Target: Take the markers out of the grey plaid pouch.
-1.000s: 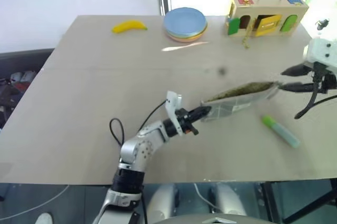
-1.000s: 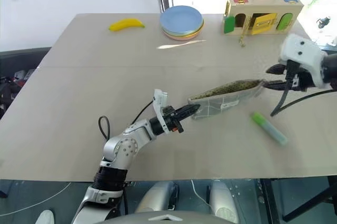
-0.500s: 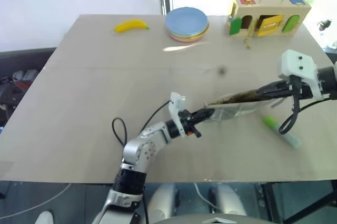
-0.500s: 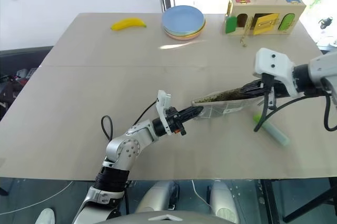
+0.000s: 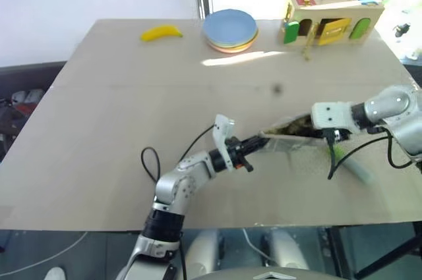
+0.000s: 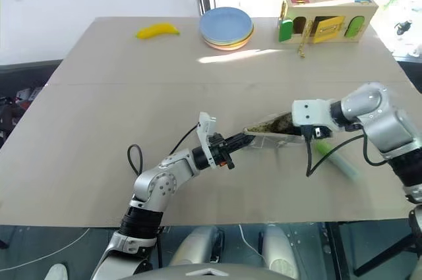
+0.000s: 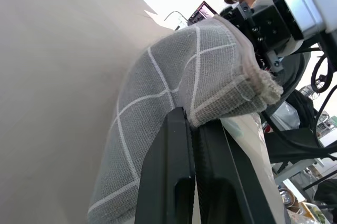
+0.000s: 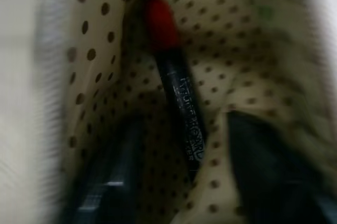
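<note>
A: Where is the red-capped marker [image 8: 176,103] placed?

B: It is seen lying inside the pouch [image 6: 271,128], against the dotted lining. The green marker [image 6: 335,158] is already out, on the table [image 6: 99,109] just beside the pouch's far end.

A: And the pouch?

B: It is held off the table at its near corner, mouth turned up, near the middle of the table. The left gripper [image 7: 192,145] is clamped on that corner, fingers pressed together through the fabric.

A: The right gripper [image 8: 176,176]?

B: It is pushed into the pouch mouth. In its wrist view the fingers are seen spread, one on each side of the red-capped marker, nothing pinched yet.

A: Risks noted?

B: Lining may be caught along with the marker if the fingers are shut too deep; the pouch would then be dragged from the left grip. The marker may be pushed further in if the approach is off-line. A slip is likely if only the smooth barrel edge is pinched. The green marker could be knocked by the right arm on withdrawal.

A: Background?

B: Banana [image 5: 161,31], plates [image 5: 230,29], a toy box [image 5: 333,18] at the far edge, well apart.
</note>
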You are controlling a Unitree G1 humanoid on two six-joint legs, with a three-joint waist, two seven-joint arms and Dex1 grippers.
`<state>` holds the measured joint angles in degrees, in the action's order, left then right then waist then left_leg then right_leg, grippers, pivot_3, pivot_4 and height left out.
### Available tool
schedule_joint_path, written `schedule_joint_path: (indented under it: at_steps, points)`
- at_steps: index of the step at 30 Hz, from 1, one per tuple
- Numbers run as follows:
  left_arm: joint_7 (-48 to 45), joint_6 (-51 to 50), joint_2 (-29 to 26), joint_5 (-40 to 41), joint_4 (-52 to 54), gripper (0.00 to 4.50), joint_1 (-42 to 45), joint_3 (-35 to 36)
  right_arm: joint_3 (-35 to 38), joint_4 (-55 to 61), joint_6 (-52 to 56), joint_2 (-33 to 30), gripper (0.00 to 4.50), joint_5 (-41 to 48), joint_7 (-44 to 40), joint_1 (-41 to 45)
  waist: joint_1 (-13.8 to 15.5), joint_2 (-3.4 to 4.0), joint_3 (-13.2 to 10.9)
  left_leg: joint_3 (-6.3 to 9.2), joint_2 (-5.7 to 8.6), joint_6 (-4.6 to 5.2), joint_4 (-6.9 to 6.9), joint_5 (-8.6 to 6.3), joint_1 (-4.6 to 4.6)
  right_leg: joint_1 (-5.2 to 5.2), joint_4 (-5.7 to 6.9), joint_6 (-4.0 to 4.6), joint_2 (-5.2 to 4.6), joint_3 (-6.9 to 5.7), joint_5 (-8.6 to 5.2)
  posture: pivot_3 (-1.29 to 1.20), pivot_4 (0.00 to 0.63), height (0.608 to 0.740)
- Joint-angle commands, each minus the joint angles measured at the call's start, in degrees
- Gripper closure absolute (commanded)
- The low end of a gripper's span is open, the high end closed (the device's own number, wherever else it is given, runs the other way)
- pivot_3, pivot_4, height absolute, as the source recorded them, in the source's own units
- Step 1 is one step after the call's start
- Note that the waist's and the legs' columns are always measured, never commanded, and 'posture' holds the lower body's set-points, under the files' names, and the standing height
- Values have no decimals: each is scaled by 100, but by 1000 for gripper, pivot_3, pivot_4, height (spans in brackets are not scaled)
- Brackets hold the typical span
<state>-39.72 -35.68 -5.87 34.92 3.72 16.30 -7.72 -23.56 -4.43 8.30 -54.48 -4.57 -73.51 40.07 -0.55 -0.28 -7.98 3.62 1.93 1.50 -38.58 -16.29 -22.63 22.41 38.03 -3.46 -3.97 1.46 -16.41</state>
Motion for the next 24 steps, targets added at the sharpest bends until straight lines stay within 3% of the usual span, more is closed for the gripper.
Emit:
schedule_joint_path:
  at_steps: [1,10,12,13,14,20,21,24]
  points:
    - [67,73,-5,-39,35,4500,-23,84,-92,-398,-288,131,23,-400,9,194,-26,0,0,0,0,0,-1,0,0,0,1,0,0,1,0,0,150,740]
    - [114,105,-4,-36,5,4500,-26,89,-288,-900,-670,566,23,-824,-108,292,-28,-4,3,0,0,0,-2,0,2,-1,1,0,0,1,0,0,150,740]
    - [116,112,8,-39,-6,4500,-16,85,-297,-887,-678,669,867,-810,-165,265,-30,-5,3,0,-1,-1,-2,0,3,-1,1,0,1,1,0,0,150,740]
    - [117,113,13,-38,-11,4500,-13,83,-296,-877,-674,715,867,-807,-192,261,-31,-4,3,0,-1,-1,-1,0,3,-1,2,0,1,1,0,0,150,740]
    - [118,112,19,-37,-14,4500,-14,79,-300,-866,-668,748,1602,-812,-235,268,-27,-4,3,1,-1,-1,-1,0,3,-1,2,0,1,2,0,0,150,740]
    - [105,121,50,-44,-82,4500,20,78,-292,-872,-761,888,4024,-885,-455,441,-29,-4,3,1,0,-1,-1,0,3,-1,1,0,0,1,0,0,150,740]
    - [106,126,55,-47,-96,4500,28,80,-292,-898,-770,919,4240,-910,-457,472,-29,-4,3,1,0,-1,-1,0,3,-1,1,0,0,1,0,0,150,740]
    - [109,144,78,-58,-125,4500,45,81,-339,-1052,-853,984,4241,-1054,-427,520,-29,-5,3,2,0,-1,-1,0,3,0,2,0,1,1,0,0,150,740]
